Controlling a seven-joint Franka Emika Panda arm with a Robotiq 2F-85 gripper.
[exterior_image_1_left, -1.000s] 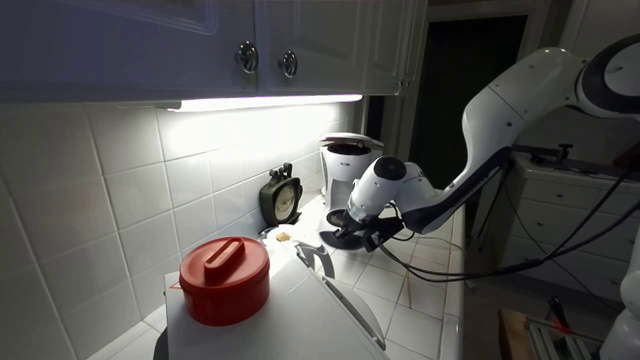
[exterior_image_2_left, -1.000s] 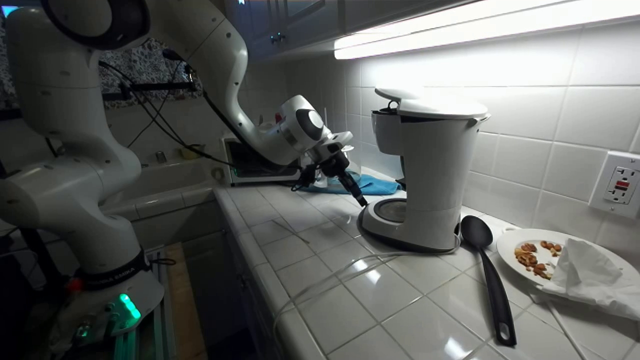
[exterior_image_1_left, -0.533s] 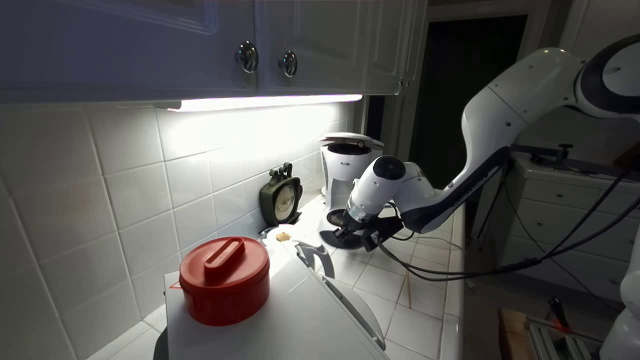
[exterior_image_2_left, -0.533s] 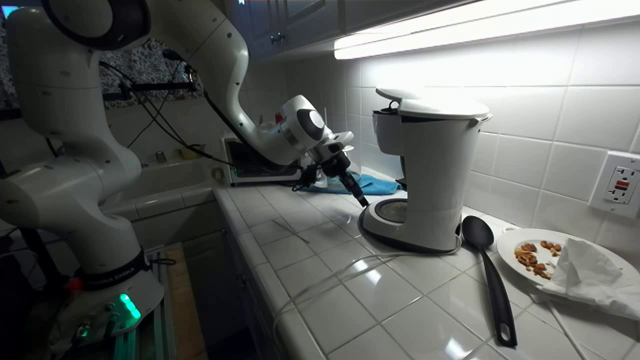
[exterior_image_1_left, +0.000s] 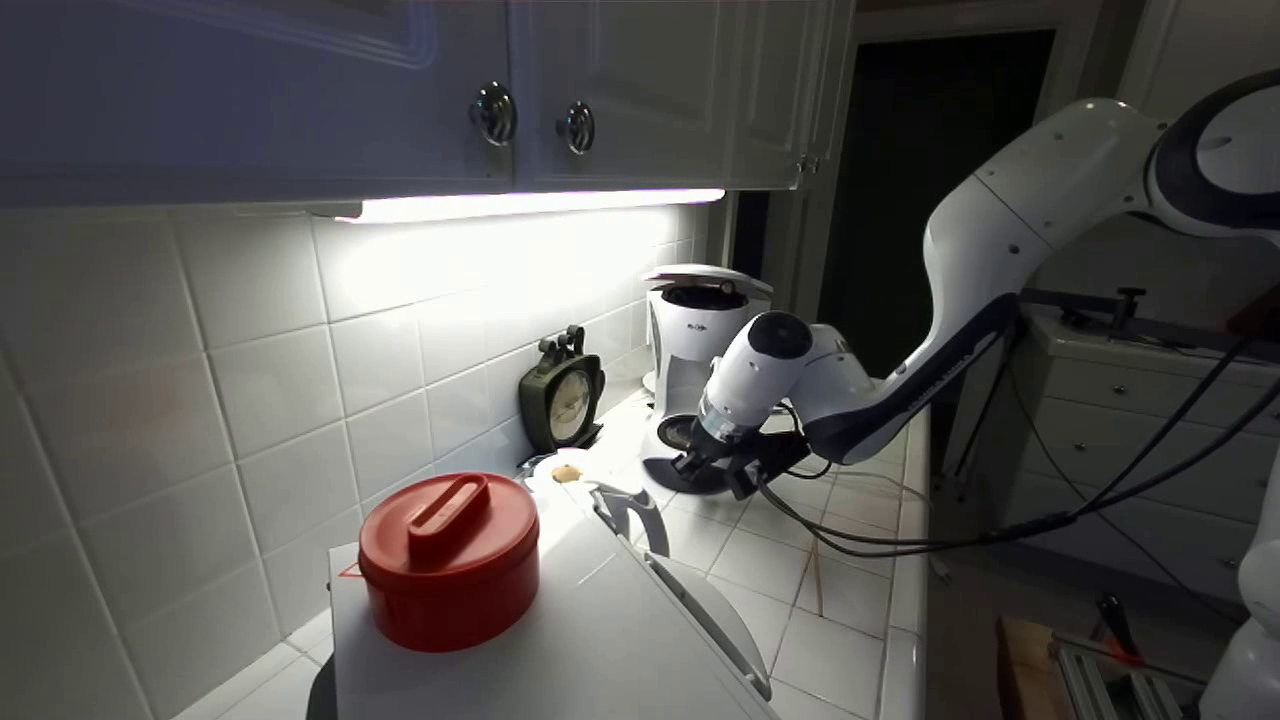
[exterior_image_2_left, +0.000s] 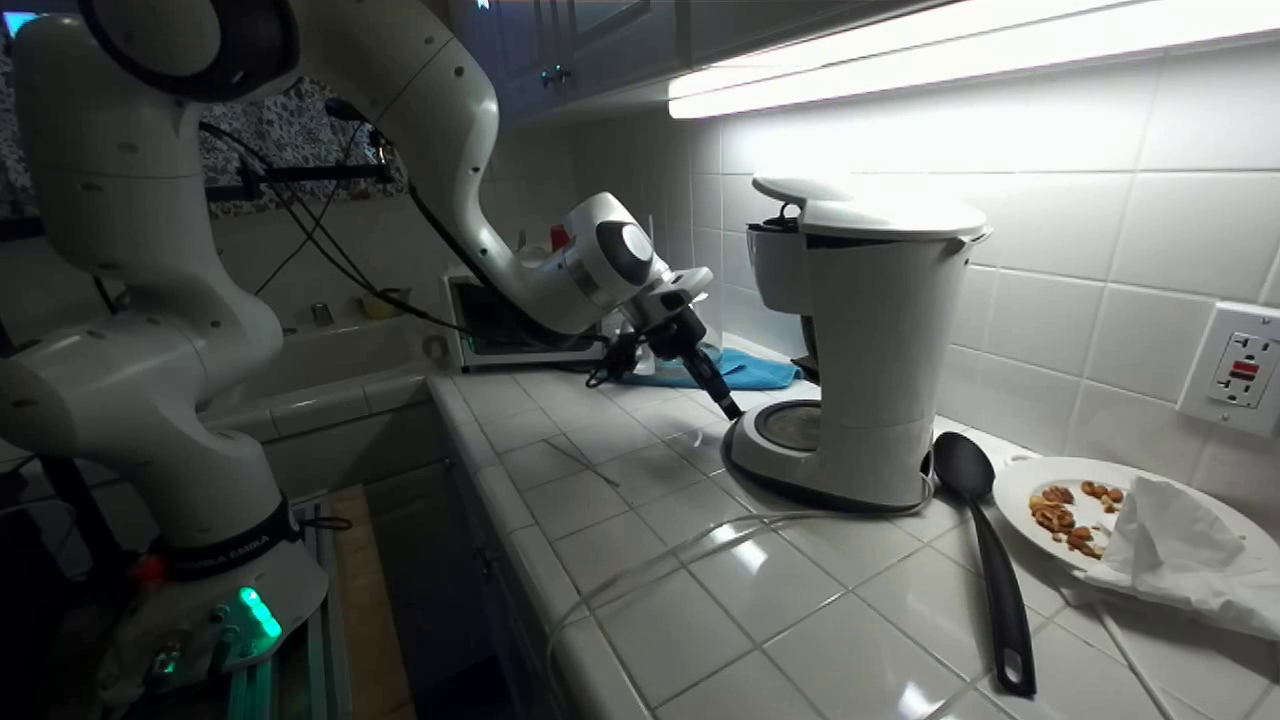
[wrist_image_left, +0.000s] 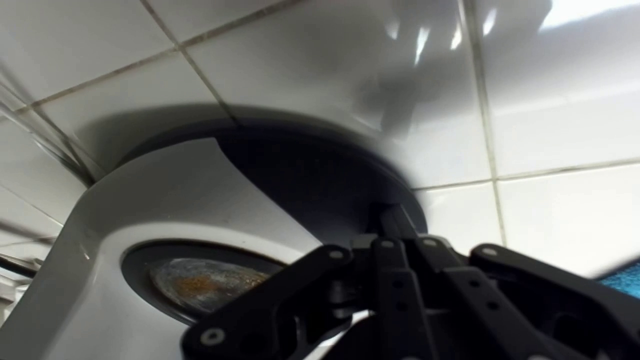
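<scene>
Your gripper (exterior_image_2_left: 734, 409) was pinched tight on nothing; the tall white coffee maker (exterior_image_2_left: 880, 350) stood just past its tips, front facing them, near the back edge of the counter (exterior_image_2_left: 690, 635).

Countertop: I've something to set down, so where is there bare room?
Bare tiles lie between the white cord, the black spoon and the counter's edge. It is crowded around the coffee maker, with the shut gripper at its base, and on the plate, which holds nuts and a napkin.
</scene>
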